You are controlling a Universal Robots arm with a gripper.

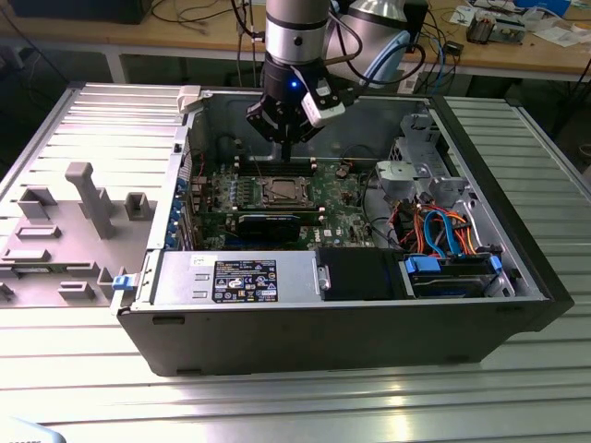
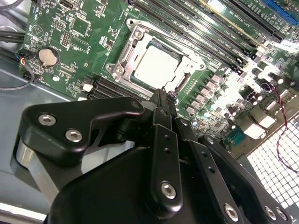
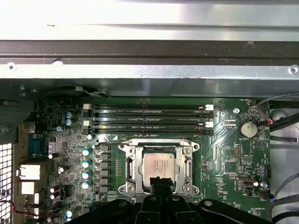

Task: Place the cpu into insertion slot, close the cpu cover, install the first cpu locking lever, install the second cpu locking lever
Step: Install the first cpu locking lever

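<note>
Both wrist views show the small square cpu with a dull silver-grey top [image 3: 160, 167] [image 2: 156, 65] seated in the silver-rimmed square insertion slot [image 3: 126, 163] [image 2: 122, 58] on the green motherboard [image 3: 229, 154] [image 2: 70, 42], with the thin silver cpu cover frame [image 3: 189, 163] [image 2: 184, 63] laid around it. The black end effector [image 3: 158, 183] [image 2: 160, 98] is seen clenched on nothing, fingertips pressed together just above the socket's edge. Long black memory slots [image 3: 147, 119] lie beside the socket. Exterior view: the end effector [image 1: 286, 143] is held inside the open grey computer case [image 1: 323, 318] on the ribbed metal tabletop [image 1: 277, 406]
</note>
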